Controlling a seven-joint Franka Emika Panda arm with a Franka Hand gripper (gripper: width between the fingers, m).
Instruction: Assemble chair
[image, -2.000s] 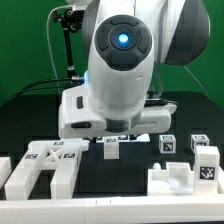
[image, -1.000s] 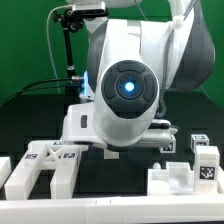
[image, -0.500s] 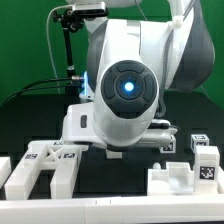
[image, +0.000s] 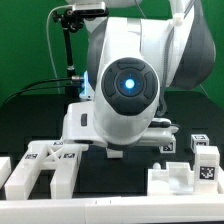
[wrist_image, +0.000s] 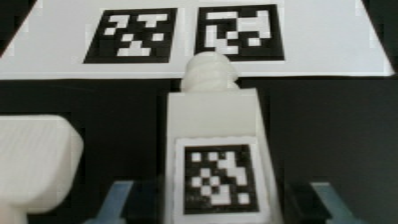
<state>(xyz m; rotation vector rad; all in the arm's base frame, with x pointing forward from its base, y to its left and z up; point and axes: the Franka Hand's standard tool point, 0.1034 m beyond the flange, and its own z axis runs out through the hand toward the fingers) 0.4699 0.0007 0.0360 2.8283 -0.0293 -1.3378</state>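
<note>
1. White plastic bar, a chair part, lies on the black counter, its ridged peg end pointing at the marker board and close to it.
2. My arm has dropped low; my pincer now straddles the bar.
3. My fingers squeeze it.
4. I judge the pickup is starting.

Arm fills centre of exterior frame, blue joint light facing camera, wrist end low in frame. Tool fingers parted partway; bar gripped.
</note>
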